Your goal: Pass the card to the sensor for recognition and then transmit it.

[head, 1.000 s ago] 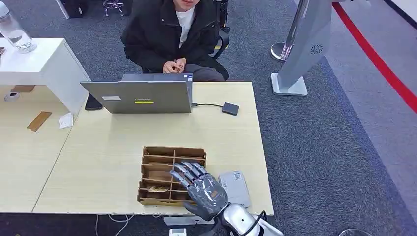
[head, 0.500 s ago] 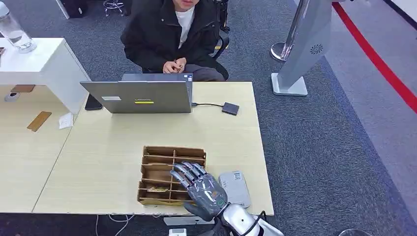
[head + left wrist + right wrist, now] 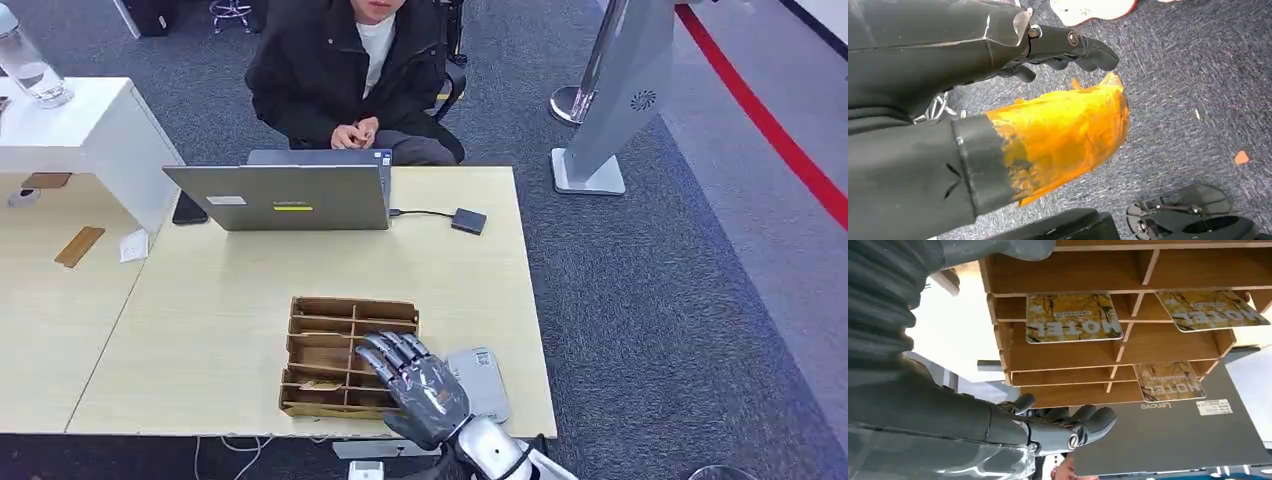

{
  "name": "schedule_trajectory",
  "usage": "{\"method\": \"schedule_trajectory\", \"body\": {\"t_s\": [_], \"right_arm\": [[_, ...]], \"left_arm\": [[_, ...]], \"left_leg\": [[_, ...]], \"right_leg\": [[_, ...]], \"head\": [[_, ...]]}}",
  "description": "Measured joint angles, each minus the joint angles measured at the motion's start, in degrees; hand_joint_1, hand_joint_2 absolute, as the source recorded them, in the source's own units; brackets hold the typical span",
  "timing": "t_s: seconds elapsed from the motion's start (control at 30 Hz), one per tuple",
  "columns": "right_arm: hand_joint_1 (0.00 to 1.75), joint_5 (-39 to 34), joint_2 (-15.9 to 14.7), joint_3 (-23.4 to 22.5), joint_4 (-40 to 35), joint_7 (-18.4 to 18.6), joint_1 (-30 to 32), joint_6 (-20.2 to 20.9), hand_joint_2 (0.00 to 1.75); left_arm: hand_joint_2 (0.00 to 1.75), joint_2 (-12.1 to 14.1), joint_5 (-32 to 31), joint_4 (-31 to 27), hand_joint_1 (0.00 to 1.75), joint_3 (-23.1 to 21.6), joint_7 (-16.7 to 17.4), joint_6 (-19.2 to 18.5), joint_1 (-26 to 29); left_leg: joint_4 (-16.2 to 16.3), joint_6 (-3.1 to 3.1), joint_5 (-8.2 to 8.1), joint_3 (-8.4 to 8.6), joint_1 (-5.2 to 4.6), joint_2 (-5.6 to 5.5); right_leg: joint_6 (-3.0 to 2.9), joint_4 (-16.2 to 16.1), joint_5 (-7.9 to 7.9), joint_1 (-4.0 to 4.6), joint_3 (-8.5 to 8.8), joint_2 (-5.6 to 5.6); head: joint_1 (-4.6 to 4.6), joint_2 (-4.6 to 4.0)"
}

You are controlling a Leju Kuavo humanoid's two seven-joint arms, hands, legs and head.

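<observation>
A robot's right hand (image 3: pixel 422 388) hovers over the near right corner of a wooden divided card tray (image 3: pixel 330 340) on a pale desk (image 3: pixel 220 300), fingers apart and gently curled, holding nothing. From the wrist camera, three yellow hotel key cards stand on edge in separate compartments of the tray: one (image 3: pixel 1073 317) close to the hand, a second (image 3: pixel 1210 309) in the neighbouring slot of the same row, a third (image 3: pixel 1168 381) a row farther off toward the laptop (image 3: pixel 285 195). The tray sits just inside the desk's near edge, and a grey card reader (image 3: pixel 480 380) lies just beside it on the right, partly under the wrist and close to the desk's right corner. A broad bare stretch of desktop separates the tray from the laptop, whose cable runs to a small dark box (image 3: pixel 468 221) near the far right edge. A person in a dark jacket (image 3: pixel 345 70) sits behind the laptop. The left hand (image 3: pixel 1068 47) hangs over grey carpet, fingers extended, holding nothing.
</observation>
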Motion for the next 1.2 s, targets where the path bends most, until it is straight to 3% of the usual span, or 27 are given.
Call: {"method": "schedule_trajectory", "body": {"t_s": [0.67,0.83,1.03,1.1,1.2], "right_arm": [[0.28,0.7,-0.5,-1.4,-0.9,0.4,1.6,0.0,1.75],[0.37,1.2,-0.6,-1.8,-1.6,0.4,2.0,0.0,1.75],[0.68,1.4,-0.8,-2.2,-2.6,0.4,2.3,0.0,1.75],[0.94,1.5,-0.8,-2.2,-2.8,0.4,2.4,0.0,1.75],[0.98,1.5,-0.9,-2.3,-2.8,0.4,2.4,0.1,1.75]], "left_arm": [[0.0,0.0,0.2,0.0,0.0,0.0,0.0,0.0,0.1],[0.0,0.0,0.2,0.0,0.0,0.0,0.0,0.0,0.1],[0.0,0.0,0.2,0.0,0.0,0.0,0.0,0.0,0.1],[0.0,0.0,0.2,0.0,0.0,0.0,0.0,0.0,0.0],[0.0,0.0,0.2,0.0,0.0,0.0,0.0,0.0,0.0]], "left_leg": [[0.0,0.0,0.0,0.0,0.0,0.0],[0.0,0.0,0.0,0.0,0.0,0.0],[0.0,0.0,0.0,0.0,0.0,0.0],[0.0,0.0,0.0,0.0,0.0,0.0],[0.0,0.0,0.0,0.0,0.0,0.0]], "right_leg": [[0.0,0.0,0.0,0.0,0.0,0.0],[0.0,0.0,0.0,0.0,0.0,0.0],[0.0,0.0,0.0,0.0,0.0,0.0],[0.0,0.0,0.0,0.0,0.0,0.0],[0.0,0.0,0.0,0.0,0.0,0.0]], "head": [[0.0,0.0],[-0.02,0.0],[-0.02,0.0],[0.0,0.0],[-0.02,0.0]]}}
